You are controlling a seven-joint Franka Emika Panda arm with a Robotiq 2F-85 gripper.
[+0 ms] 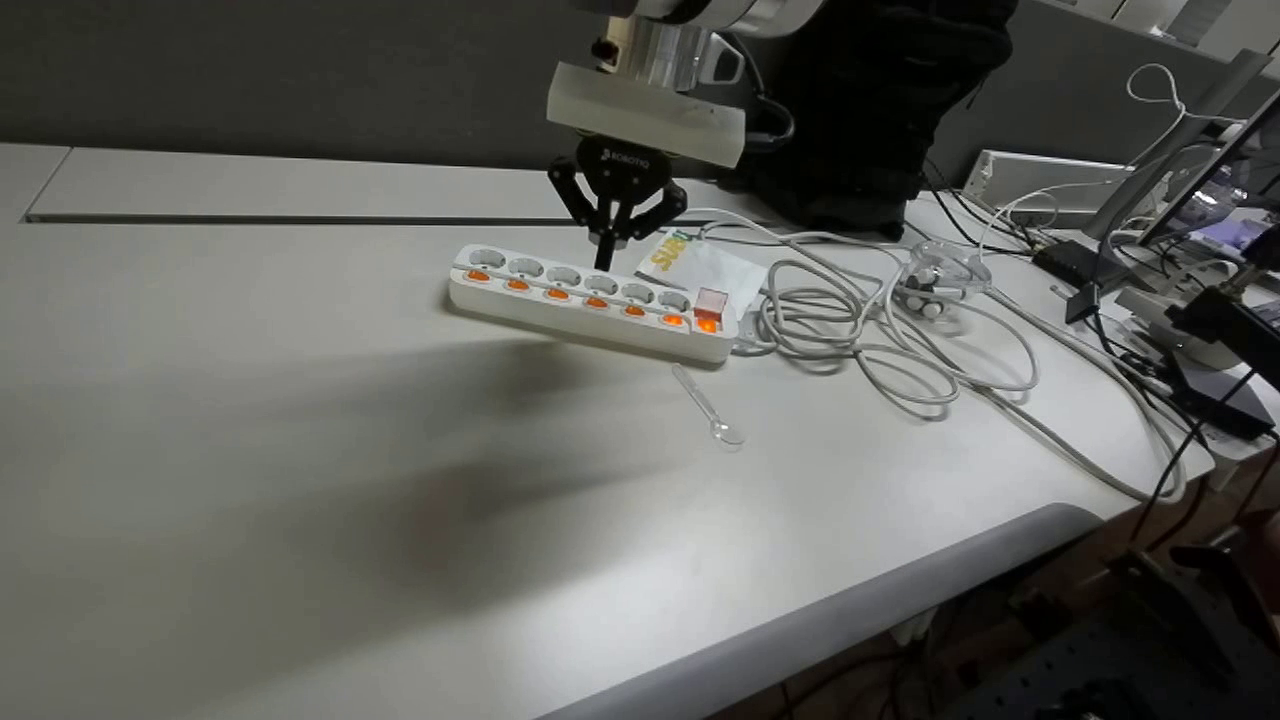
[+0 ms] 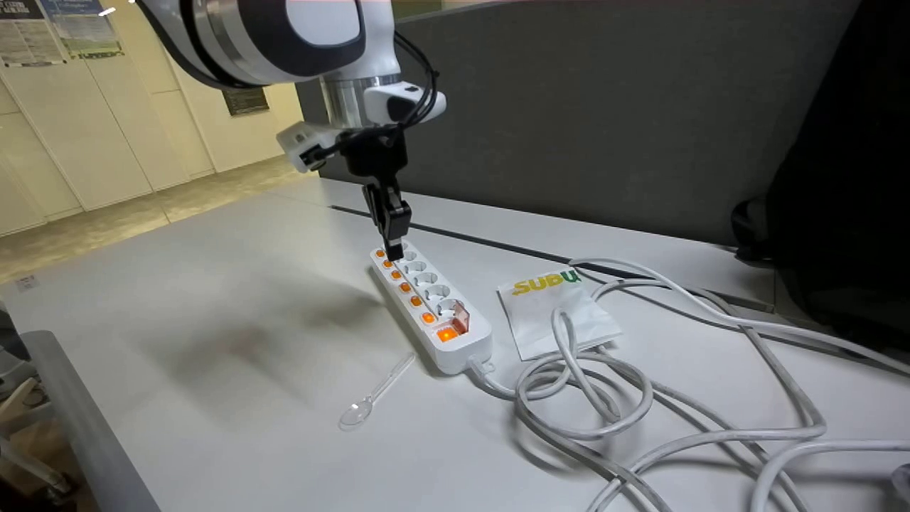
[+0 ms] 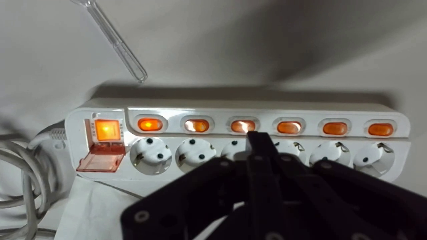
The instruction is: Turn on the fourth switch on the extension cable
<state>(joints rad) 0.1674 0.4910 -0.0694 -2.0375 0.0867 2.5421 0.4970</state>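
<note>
The extension cable is a white power strip, seen in both exterior views (image 1: 590, 318) (image 2: 462, 352) and in the wrist view (image 3: 287, 107). It has a row of round sockets beside a row of orange switches. The large main switch (image 3: 107, 130) at the cord end glows, with its clear red cover flipped open. The small switch (image 3: 150, 124) beside it also glows. My gripper (image 3: 262, 134) is shut and empty, pointing down over the strip. In the wrist view its tips appear just beside the third small switch (image 3: 243, 126) from the cord end, covering parts of the middle sockets. Contact cannot be told.
A clear plastic spoon (image 2: 377, 395) lies in front of the strip. A white paper napkin (image 2: 554, 309) lies behind it. Tangled grey-white cables (image 1: 820, 310) lie by the cord end. A black backpack (image 1: 870, 110) and a dark partition (image 1: 300, 80) stand at the back.
</note>
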